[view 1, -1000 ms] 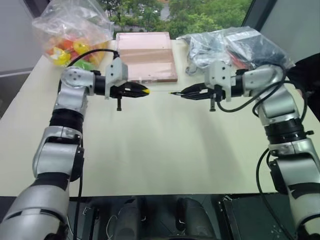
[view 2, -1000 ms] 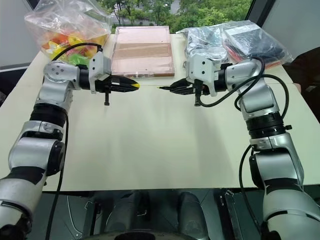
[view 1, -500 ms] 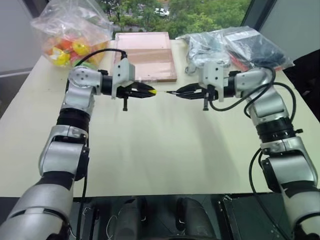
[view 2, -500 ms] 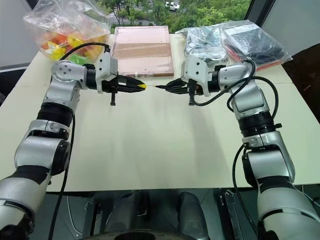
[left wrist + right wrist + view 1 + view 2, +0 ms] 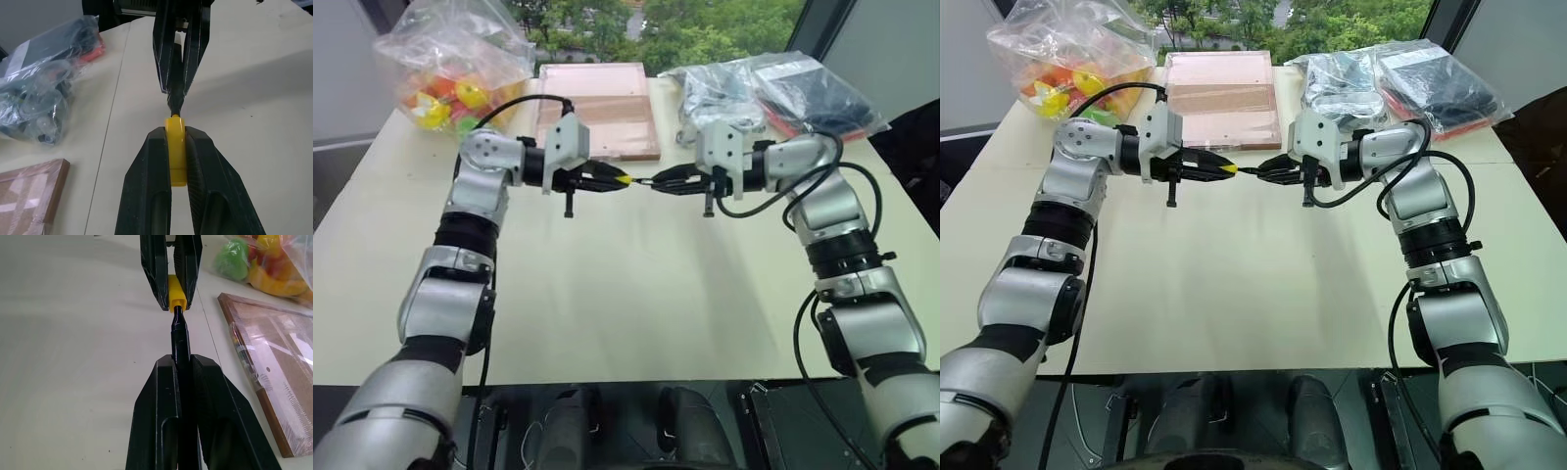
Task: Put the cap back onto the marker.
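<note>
Left fingers (image 5: 177, 161): we see them clamped on the cap (image 5: 175, 147).
Right fingers (image 5: 182, 377): clamped on the marker (image 5: 179, 338), tip at the cap's mouth, above the bench (image 5: 626, 294).
Handling: we judge both light, stiff, slippery; grip mid-body.
Surroundings: wooden board (image 5: 597, 108) at 12 o'clock, toy bag (image 5: 450, 69) at 10, both clear.

A pale table (image 5: 607, 294) in daylight — behind it a window (image 5: 705, 24) onto green trees.

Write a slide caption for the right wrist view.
Right gripper holds the marker, its tip entering the yellow cap clamped in the left gripper.
</note>
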### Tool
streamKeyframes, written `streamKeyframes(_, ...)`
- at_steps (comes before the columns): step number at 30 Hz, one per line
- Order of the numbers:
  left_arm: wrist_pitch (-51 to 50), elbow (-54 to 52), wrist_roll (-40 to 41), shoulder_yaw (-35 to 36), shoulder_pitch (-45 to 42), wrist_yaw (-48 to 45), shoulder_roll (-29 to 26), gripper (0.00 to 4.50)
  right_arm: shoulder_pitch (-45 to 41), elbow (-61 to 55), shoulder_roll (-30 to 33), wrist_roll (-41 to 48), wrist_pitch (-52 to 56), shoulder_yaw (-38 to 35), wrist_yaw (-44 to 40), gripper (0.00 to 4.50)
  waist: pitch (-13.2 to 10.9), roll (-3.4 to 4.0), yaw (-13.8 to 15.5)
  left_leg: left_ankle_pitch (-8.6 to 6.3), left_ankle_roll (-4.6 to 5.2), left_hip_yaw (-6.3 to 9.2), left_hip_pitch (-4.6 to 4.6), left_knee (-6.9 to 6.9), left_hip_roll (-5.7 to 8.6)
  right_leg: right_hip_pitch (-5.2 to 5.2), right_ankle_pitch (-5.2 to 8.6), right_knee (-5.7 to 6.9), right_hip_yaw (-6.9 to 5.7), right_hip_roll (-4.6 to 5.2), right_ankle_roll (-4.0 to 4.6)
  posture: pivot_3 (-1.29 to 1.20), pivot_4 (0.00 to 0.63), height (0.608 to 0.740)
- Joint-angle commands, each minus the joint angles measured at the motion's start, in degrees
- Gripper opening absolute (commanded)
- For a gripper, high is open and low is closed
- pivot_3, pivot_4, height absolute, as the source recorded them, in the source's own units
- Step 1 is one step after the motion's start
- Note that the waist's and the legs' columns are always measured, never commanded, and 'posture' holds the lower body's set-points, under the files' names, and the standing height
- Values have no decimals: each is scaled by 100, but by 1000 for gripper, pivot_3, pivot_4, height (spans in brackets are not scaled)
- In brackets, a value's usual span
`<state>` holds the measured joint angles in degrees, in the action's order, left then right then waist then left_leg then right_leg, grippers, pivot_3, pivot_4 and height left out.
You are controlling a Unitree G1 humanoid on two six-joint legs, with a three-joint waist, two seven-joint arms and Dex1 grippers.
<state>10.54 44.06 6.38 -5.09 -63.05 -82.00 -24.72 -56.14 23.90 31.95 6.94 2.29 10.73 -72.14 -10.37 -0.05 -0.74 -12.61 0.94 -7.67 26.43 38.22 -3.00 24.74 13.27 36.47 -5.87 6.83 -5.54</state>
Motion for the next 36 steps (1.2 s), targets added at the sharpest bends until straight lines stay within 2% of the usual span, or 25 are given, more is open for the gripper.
streamKeyframes(1, 15, -187, 101, 27, 12, 49, 5, 37, -160, -89, -41, 24, -81, -99, 63, 0, 0, 0, -2, 0, 0, 0, 0, 0, 0, 0, 0, 0, 0, 0, 0, 0, 150, 740)
streamKeyframes(15, 196, -65, -8, -132, -88, 132, 267, 37, -121, -186, -139, 28, -49, -66, 46, 0, 0, 0, -3, 0, 0, 0, 0, 0, 0, 0, 0, 0, 0, 0, 0, 0, 150, 740)
streamKeyframes(23, 706, 44, -194, -405, -252, -206, 313, 37, -146, -159, -165, -23, -94, -86, 50, 0, 0, 0, 0, 0, 0, 0, 0, 0, 0, 0, 0, 0, 0, 0, 0, 0, 150, 740)
streamKeyframes(36, 1545, 325, -384, -522, -321, -27, 611, 37, -211, -188, -228, -25, -132, -182, 177, 0, 0, 0, -2, 0, 0, 0, 0, 0, 0, 0, 0, 0, 0, 0, 0, 0, 150, 740)
